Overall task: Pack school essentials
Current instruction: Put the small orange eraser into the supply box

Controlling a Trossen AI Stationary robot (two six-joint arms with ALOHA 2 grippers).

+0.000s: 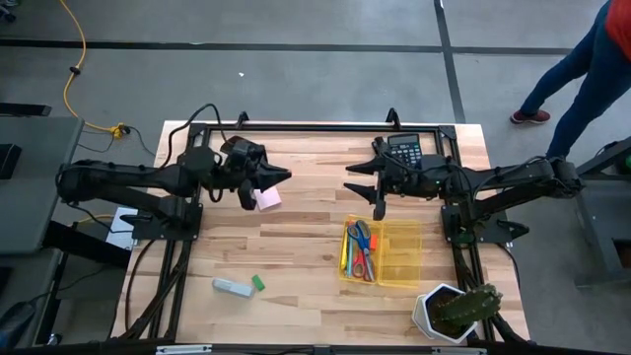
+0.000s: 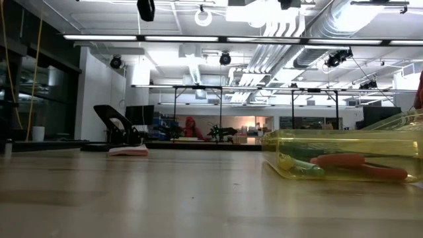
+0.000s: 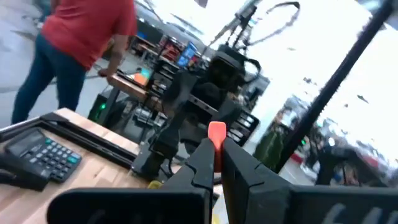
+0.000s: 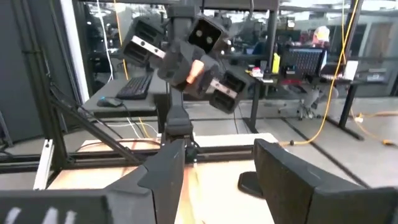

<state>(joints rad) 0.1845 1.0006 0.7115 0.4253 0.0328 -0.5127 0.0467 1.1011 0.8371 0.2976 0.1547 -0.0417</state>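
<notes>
My left gripper point(image 1: 281, 177) hangs over the table's left half, fingers pointing right, shut on a small orange-red thing point(image 3: 216, 132); which item it is I cannot tell. The pink sticky-note pad point(image 1: 267, 198) lies flat on the table point(image 2: 129, 151) just beside that gripper. My right gripper point(image 4: 227, 180) is open and faces the left gripper point(image 4: 194, 70) from the table's right half point(image 1: 367, 187). Red-handled and blue-handled scissors point(image 1: 363, 248), a yellow marker and a teal pen lie in a clear yellow box point(image 1: 404, 254). The green eraser point(image 1: 257, 283) lies near the front edge. My left gripper pinches the small orange-red thing point(image 4: 194, 70) between its two fingers. The thing's end point(image 3: 216, 127) sticks out past the fingertips. The fingers lie about level and point toward the table's right. The thing is lifted clear of the table.
A white-grey block point(image 1: 232, 287) lies next to the eraser. A calculator point(image 1: 404, 150) sits at the far edge, behind the right gripper. A potted cactus point(image 1: 455, 311) stands at the near right corner. A person point(image 1: 592, 59) stands beyond the far right corner. Bare wood shows mid-table.
</notes>
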